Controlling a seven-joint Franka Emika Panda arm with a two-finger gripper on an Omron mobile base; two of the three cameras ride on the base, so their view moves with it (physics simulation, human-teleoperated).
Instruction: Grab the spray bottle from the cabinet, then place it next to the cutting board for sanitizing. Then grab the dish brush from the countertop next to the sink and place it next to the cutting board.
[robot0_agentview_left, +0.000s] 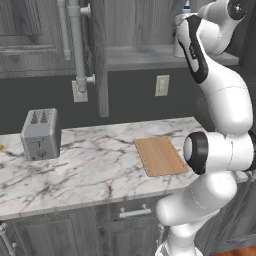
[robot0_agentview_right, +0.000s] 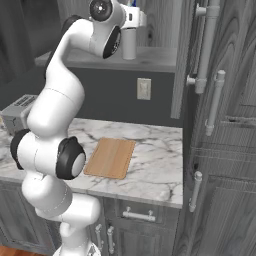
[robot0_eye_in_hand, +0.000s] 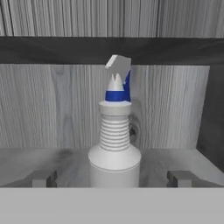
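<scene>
Pale spray bottle (robot0_eye_in_hand: 114, 153) stands, seemingly untouched, between the released claw's (robot0_eye_in_hand: 113, 178) spread fingertips (robot0_eye_in_hand: 43, 178).

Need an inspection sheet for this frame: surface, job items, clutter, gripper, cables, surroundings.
Surface: white marble countertop, unobstructed around the board.
Job's things: spray bottle upright on the grey shelf inside the open cabinet; cutting board flat on the countertop, nothing on it. Dish brush and sink: nothing seen.
Clutter: toaster at the countertop's left end, apart from the board.
Gripper: gripper open, level with the bottle's upper part, one fingertip on each side, not touching it.
Cables: nothing seen.
Surroundings: two wall outlets on the dark backsplash; drawer with silver handle below the countertop.
</scene>
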